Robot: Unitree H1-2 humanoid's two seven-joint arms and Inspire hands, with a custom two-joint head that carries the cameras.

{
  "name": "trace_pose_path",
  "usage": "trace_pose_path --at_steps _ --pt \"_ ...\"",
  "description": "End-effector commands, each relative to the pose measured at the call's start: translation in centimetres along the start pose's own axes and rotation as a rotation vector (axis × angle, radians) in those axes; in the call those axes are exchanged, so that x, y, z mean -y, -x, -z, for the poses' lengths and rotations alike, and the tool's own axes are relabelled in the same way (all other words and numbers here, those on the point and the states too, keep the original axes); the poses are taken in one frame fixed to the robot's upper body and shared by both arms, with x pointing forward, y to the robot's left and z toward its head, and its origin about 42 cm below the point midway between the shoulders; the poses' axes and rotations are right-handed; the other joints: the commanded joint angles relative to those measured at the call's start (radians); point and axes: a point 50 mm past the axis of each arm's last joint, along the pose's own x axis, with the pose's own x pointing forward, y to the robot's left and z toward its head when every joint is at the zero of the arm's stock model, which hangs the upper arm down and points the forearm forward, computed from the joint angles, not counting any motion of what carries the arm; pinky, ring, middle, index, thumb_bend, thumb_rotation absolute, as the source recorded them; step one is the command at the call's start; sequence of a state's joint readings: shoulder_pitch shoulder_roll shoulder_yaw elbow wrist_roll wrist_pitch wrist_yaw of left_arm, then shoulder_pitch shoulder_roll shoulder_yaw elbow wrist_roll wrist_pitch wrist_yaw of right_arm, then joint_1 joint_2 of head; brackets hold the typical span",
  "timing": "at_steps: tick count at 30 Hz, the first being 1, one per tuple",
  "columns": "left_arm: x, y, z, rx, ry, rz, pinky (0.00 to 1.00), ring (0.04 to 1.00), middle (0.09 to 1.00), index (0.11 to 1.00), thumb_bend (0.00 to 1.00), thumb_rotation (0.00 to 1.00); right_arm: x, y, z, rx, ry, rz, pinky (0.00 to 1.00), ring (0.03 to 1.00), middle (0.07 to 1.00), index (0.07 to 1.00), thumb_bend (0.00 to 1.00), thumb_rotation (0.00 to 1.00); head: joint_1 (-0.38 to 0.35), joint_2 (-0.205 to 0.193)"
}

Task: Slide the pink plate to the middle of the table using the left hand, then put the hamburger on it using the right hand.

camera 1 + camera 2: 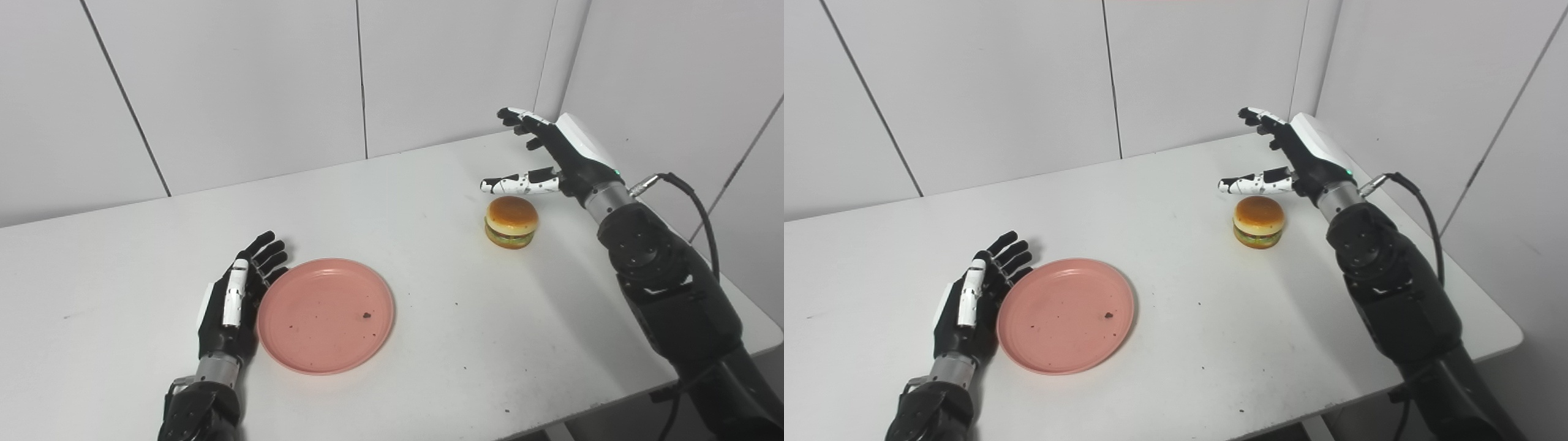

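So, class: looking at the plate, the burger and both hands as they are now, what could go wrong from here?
1. The left hand lies flat against the pink plate's left rim; a push could overshoot or spin it.
2. The right hand is open above and behind the hamburger; closing badly might knock the round bun over or roll it away.
3. The hamburger sits towards the table's right side, so a nudge could send it towards the edge.
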State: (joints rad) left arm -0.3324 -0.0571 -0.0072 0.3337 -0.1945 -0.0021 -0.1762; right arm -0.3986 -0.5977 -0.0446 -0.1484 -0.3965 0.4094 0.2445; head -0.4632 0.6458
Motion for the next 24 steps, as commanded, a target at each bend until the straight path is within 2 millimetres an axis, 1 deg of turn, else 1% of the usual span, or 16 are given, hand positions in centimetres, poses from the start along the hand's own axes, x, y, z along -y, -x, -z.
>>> trace_pose_path --at_steps 1,3,4,6,7,9,10,13,14,15,16,19,20,21,22,24 --pt "-0.2 0.4 0.6 -0.037 0.018 -0.012 0.8 0.824 0.806 0.771 0.26 0.96 2.9 -0.9 -1.2 0.004 0.081 0.03 0.74 0.859 0.878 0.877 0.86 0.35 0.002 -0.002" --pt "-0.2 0.4 0.6 -0.032 0.016 -0.009 0.79 0.82 0.806 0.77 0.26 0.96 3.1 -1.1 -1.1 -0.016 0.118 0.01 0.75 0.86 0.876 0.881 0.87 0.36 0.003 0.0" --pt "-0.2 0.4 0.7 -0.031 0.013 -0.007 0.79 0.82 0.807 0.772 0.26 0.96 3.2 -1.2 -1.1 -0.024 0.128 0.002 0.53 0.631 0.68 0.886 0.85 0.33 0.003 0.0" --pt "-0.1 0.4 0.7 -0.036 0.016 -0.011 0.8 0.823 0.809 0.774 0.26 0.96 3.3 -1.3 -0.9 -0.03 0.164 -0.024 0.39 0.473 0.564 0.889 0.84 0.31 0.004 0.001" --pt "-0.1 0.4 0.7 -0.038 0.016 -0.01 0.8 0.823 0.809 0.775 0.26 0.96 3.3 -1.4 -0.8 -0.025 0.184 -0.037 0.39 0.464 0.559 0.89 0.84 0.31 0.005 0.0" --pt "-0.1 0.4 0.8 -0.036 0.015 -0.007 0.8 0.828 0.813 0.78 0.26 0.96 3.1 -1.6 -0.6 -0.031 0.23 -0.062 0.6 0.737 0.781 0.864 0.87 0.31 0.006 0.0" --pt "-0.1 0.4 0.8 -0.033 0.014 -0.005 0.8 0.828 0.814 0.78 0.26 0.97 3.0 -1.6 -0.5 -0.04 0.242 -0.073 0.68 0.806 0.828 0.862 0.87 0.32 0.008 -0.001" --pt "-0.1 0.5 0.8 -0.022 0.001 0.007 0.8 0.83 0.818 0.786 0.26 0.99 2.7 -1.8 -0.1 -0.06 0.24 -0.093 0.77 0.867 0.866 0.854 0.9 0.3 0.008 -0.001" --pt "-0.1 0.5 0.8 -0.022 -0.001 0.007 0.8 0.831 0.818 0.787 0.26 0.99 2.4 -1.9 0.0 -0.057 0.246 -0.096 0.73 0.838 0.848 0.85 0.9 0.3 0.009 0.002" --pt "0.0 0.5 0.8 -0.022 -0.001 0.007 0.8 0.831 0.819 0.788 0.26 0.99 2.3 -1.9 0.0 -0.054 0.251 -0.098 0.61 0.748 0.791 0.841 0.92 0.29 0.009 0.002" --pt "0.0 0.5 0.8 -0.026 0.006 0.001 0.8 0.831 0.82 0.788 0.26 0.99 2.0 -1.9 0.1 -0.056 0.263 -0.102 0.6 0.739 0.785 0.84 0.92 0.29 0.009 0.002" --pt "0.1 0.5 0.9 -0.029 0.011 -0.007 0.79 0.824 0.812 0.78 0.26 0.95 1.3 -2.0 0.2 -0.065 0.279 -0.126 0.37 0.504 0.66 0.847 0.92 0.3 0.013 0.004" --pt "0.1 0.6 0.9 -0.027 0.01 -0.005 0.79 0.824 0.813 0.78 0.26 0.95 1.2 -2.0 0.2 -0.065 0.279 -0.129 0.31 0.419 0.57 0.847 0.91 0.29 0.013 0.004" --pt "0.1 0.6 0.9 -0.026 0.008 -0.003 0.79 0.824 0.813 0.78 0.26 0.96 1.0 -2.0 0.2 -0.061 0.284 -0.144 0.38 0.501 0.628 0.846 0.91 0.29 0.011 0.005" --pt "0.1 0.6 1.0 -0.026 0.007 -0.002 0.79 0.824 0.813 0.781 0.27 0.96 0.8 -2.0 0.2 -0.058 0.288 -0.155 0.54 0.664 0.745 0.844 0.91 0.29 0.011 0.005" --pt "0.1 0.6 1.0 -0.018 0.0 0.008 0.8 0.827 0.817 0.785 0.27 0.98 0.4 -2.2 0.4 -0.048 0.324 -0.181 0.69 0.807 0.853 0.851 0.92 0.3 0.01 0.004"
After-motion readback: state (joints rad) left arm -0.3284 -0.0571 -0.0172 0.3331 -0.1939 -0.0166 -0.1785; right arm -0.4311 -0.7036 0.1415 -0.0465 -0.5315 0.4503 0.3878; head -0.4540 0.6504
